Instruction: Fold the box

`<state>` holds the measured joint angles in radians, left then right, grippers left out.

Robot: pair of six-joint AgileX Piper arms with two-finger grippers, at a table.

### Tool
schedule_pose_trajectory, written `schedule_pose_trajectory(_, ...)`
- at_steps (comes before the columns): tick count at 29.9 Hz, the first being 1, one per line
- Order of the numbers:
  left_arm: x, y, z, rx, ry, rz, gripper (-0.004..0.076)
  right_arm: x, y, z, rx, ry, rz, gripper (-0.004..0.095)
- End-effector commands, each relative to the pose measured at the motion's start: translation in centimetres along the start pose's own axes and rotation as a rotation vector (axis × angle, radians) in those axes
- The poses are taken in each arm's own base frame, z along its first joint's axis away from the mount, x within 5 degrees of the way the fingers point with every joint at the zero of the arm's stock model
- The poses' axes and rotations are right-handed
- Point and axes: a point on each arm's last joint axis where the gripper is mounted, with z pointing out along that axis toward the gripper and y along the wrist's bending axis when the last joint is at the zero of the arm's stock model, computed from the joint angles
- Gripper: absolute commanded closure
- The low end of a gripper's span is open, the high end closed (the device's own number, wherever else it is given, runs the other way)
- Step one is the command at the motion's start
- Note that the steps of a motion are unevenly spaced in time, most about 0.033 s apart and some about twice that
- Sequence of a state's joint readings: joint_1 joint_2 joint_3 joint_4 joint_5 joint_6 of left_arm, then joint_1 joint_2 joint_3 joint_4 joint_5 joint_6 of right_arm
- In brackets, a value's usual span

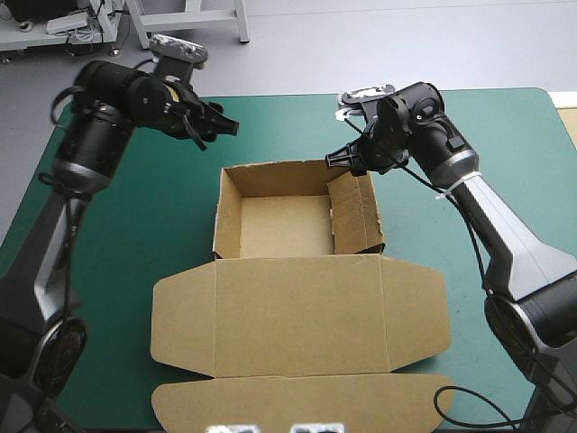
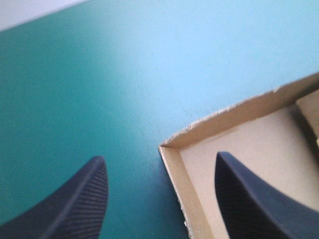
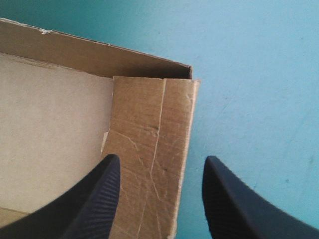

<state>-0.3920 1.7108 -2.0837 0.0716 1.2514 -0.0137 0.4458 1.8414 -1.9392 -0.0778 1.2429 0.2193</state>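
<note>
On the teal-green table [image 1: 505,171], brown box [image 1: 297,289] as open tray, lid flat toward the near edge; right gripper [image 3: 162,158], empty and spread, straddling its right wall, seemingly nearer than left gripper [image 2: 160,157], likewise open and empty, above the far-left corner.

**Both arms poised, jaws wide**

Left arm [image 1: 90,144] comes in from the box's [image 1: 284,225] left side, wrist tipped down. Left gripper [image 1: 225,126] is open, raised above the box's far-left corner, with one finger over the inside and one outside. Right arm [image 1: 487,216] is bent. Right gripper [image 1: 341,161] is open and low, straddling the box's right wall near the far-right corner. Can't tell if it touches.
</note>
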Motion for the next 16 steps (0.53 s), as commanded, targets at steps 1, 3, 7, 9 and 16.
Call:
schedule_pose_trajectory(1, -0.1, 0.4, -8.1, 0.004, -0.161, -0.035, 0.0437, 0.2, -1.5, -0.9, -0.074, 0.011, 0.096, 0.044)
schedule_pose_trajectory(3, 0.3, 0.6, -10.8, 0.01, -0.216, -0.039, 0.057, 0.4, -2.2, 0.6, -0.116, 0.064, 0.121, 0.0445)
schedule_pose_trajectory(7, 1.5, 0.8, -15.2, 0.015, -0.305, -0.046, 0.0729, 0.8, -2.2, 2.5, -0.177, 0.113, 0.101, 0.0493)
schedule_pose_trajectory(9, 2.1, 0.8, -17.0, 0.028, -0.342, -0.05, 0.0732, 0.8, -2.3, 3.1, -0.168, 0.124, 0.099, 0.0517)
schedule_pose_trajectory(16, 3.7, -0.2, -19.5, 0.16, -0.372, -0.048, 0.0733, 1.2, -2.1, 6.2, -0.175, 0.205, 0.08, 0.0678)
